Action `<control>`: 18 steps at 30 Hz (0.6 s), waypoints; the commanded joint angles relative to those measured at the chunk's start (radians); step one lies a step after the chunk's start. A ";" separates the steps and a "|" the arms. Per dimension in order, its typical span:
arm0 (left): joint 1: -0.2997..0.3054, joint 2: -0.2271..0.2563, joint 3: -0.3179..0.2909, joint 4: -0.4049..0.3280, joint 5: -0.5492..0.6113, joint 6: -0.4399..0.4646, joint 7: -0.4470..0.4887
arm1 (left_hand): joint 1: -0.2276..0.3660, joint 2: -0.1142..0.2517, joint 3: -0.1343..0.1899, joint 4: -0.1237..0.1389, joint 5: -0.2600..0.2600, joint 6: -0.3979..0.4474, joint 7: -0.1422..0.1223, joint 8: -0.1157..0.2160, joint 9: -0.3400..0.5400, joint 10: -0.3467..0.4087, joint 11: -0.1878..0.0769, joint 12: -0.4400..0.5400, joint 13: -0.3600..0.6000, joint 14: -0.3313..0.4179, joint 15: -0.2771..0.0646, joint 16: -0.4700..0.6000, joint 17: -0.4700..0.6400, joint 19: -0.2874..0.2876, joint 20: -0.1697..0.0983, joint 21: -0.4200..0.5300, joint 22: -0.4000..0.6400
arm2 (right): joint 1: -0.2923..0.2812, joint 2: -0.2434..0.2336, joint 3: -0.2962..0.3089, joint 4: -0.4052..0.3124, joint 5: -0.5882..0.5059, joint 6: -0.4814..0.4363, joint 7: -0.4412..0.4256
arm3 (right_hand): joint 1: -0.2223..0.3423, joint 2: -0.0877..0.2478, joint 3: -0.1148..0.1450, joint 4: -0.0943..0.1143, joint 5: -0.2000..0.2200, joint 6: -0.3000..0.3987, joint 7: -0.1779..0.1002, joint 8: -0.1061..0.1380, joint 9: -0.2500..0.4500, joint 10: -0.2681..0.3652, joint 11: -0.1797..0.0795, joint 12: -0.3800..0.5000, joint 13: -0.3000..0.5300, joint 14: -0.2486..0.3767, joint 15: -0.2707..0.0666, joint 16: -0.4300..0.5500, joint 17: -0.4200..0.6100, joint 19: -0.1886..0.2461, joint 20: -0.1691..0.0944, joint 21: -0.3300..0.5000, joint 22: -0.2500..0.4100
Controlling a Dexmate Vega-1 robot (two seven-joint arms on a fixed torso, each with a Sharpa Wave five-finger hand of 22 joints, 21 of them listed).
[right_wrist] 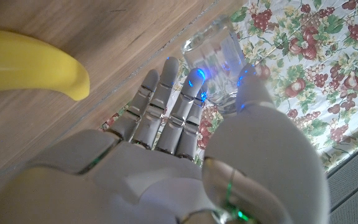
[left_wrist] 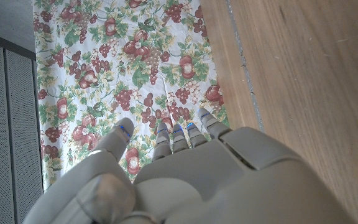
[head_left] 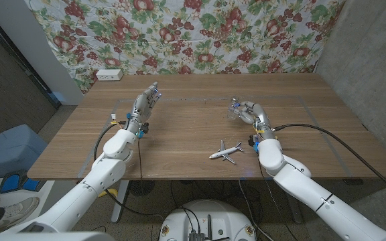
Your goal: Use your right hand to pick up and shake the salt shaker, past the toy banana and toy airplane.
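- One clear salt shaker [right_wrist: 215,57] sits in the right hand [head_left: 249,111], fingers [right_wrist: 185,102] and thumb wrapped around the glass, above the far right part of the surface.
- One toy airplane [head_left: 226,151] lies near that arm; one yellow toy banana [right_wrist: 27,65] rests on the wood.
- The left hand [head_left: 147,100] holds nothing, fingers extended.
- A wooden surface [head_left: 179,134] stands before one fruit-print cloth [head_left: 200,33] and a white power strip [head_left: 108,75].

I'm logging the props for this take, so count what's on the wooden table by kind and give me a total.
Toys: 2 – small white toy airplane, yellow toy banana
Tableware: 1 – clear glass salt shaker, against the right hand's fingers
Total: 3
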 commanded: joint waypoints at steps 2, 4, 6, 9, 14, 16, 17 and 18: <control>0.001 0.002 -0.001 -0.001 -0.003 -0.001 -0.006 | -0.006 0.033 0.000 -0.007 0.003 0.009 0.001 0.002 0.005 0.003 -0.001 0.000 0.003 0.004 -0.008 -0.003 0.001 0.005 0.000 -0.001 0.004 | 0.015 -0.004 -0.026 0.003 -0.007 -0.042 0.012 | 0.114 0.104 0.025 0.025 0.005 0.264 0.050 0.006 0.002 0.002 -0.006 0.003 0.000 0.000 -0.125 -0.003 -0.001 -0.003 -0.008 0.006 0.002; 0.001 0.003 -0.001 -0.001 -0.003 -0.001 -0.006 | -0.006 0.033 0.000 -0.007 0.003 0.008 0.001 0.002 0.005 0.002 0.000 0.000 0.003 0.003 -0.008 -0.003 0.001 0.005 0.000 -0.002 0.004 | 0.017 -0.003 -0.030 0.005 -0.007 -0.049 0.015 | 0.114 0.104 0.025 0.025 0.005 0.264 0.051 0.006 0.002 0.002 -0.007 0.002 0.000 0.000 -0.124 -0.003 -0.001 -0.003 -0.008 0.006 0.002; 0.002 0.002 -0.001 -0.001 -0.004 0.000 -0.006 | -0.006 0.032 0.000 -0.008 0.003 0.008 0.001 0.002 0.005 0.002 -0.001 0.000 0.003 0.003 -0.008 -0.003 0.001 0.006 0.000 -0.002 0.004 | 0.019 -0.005 -0.034 0.007 -0.006 -0.053 0.020 | 0.115 0.104 0.026 0.024 0.005 0.264 0.049 0.006 0.001 0.004 -0.005 0.002 -0.002 -0.001 -0.125 -0.004 -0.001 -0.003 -0.009 0.007 0.002; 0.003 0.003 -0.001 -0.003 -0.002 0.000 -0.004 | -0.007 0.032 -0.001 -0.008 0.003 0.008 0.001 0.002 0.005 0.002 0.000 0.000 0.002 0.003 -0.009 -0.003 0.001 0.006 0.000 -0.002 0.004 | 0.021 -0.006 -0.037 0.009 -0.003 -0.057 0.023 | 0.116 0.103 0.025 0.024 0.005 0.263 0.048 0.005 0.000 0.004 -0.006 0.000 -0.005 0.001 -0.125 -0.003 0.000 -0.004 -0.009 0.008 0.001; 0.005 0.005 -0.002 -0.005 -0.002 0.001 -0.003 | -0.008 0.030 -0.001 -0.009 0.003 0.009 0.001 0.001 0.005 0.002 0.000 0.000 0.002 0.004 -0.008 -0.003 0.001 0.006 0.000 -0.002 0.004 | 0.025 -0.006 -0.044 0.014 -0.002 -0.064 0.025 | 0.117 0.102 0.025 0.024 0.005 0.268 0.047 0.005 -0.003 0.005 -0.007 0.002 -0.003 0.001 -0.125 -0.004 0.000 -0.004 -0.009 0.009 0.001; 0.005 0.005 -0.002 -0.005 -0.003 0.001 -0.004 | -0.008 0.030 -0.001 -0.009 0.003 0.008 0.002 0.001 0.005 0.002 -0.001 0.000 0.002 0.003 -0.007 -0.004 0.001 0.006 0.001 -0.003 0.004 | 0.026 -0.005 -0.047 0.017 -0.001 -0.065 0.025 | 0.119 0.102 0.026 0.022 0.005 0.269 0.048 0.004 -0.005 0.010 -0.005 0.000 -0.008 0.001 -0.126 -0.004 0.001 -0.005 -0.008 0.010 0.001; 0.005 0.006 -0.002 -0.005 -0.001 0.001 -0.003 | -0.008 0.030 -0.001 -0.010 0.003 0.008 0.001 0.001 0.005 0.002 -0.001 0.000 0.002 0.003 -0.007 -0.004 0.001 0.006 0.001 -0.003 0.004 | 0.028 -0.005 -0.049 0.018 -0.004 -0.068 0.024 | 0.119 0.101 0.025 0.022 0.005 0.269 0.048 0.004 -0.006 0.010 -0.005 0.001 -0.007 0.001 -0.126 -0.003 0.001 -0.005 -0.008 0.010 0.001; 0.005 0.006 -0.003 -0.005 -0.002 0.001 -0.003 | -0.008 0.030 -0.001 -0.010 0.003 0.008 0.001 0.001 0.005 0.002 -0.001 0.000 0.002 0.003 -0.007 -0.004 0.001 0.006 0.001 -0.003 0.004 | 0.028 -0.003 -0.051 0.019 -0.006 -0.071 0.020 | 0.119 0.100 0.025 0.022 0.005 0.269 0.049 0.003 -0.007 0.009 -0.005 0.002 -0.004 0.001 -0.126 -0.003 0.001 -0.004 -0.008 0.011 0.001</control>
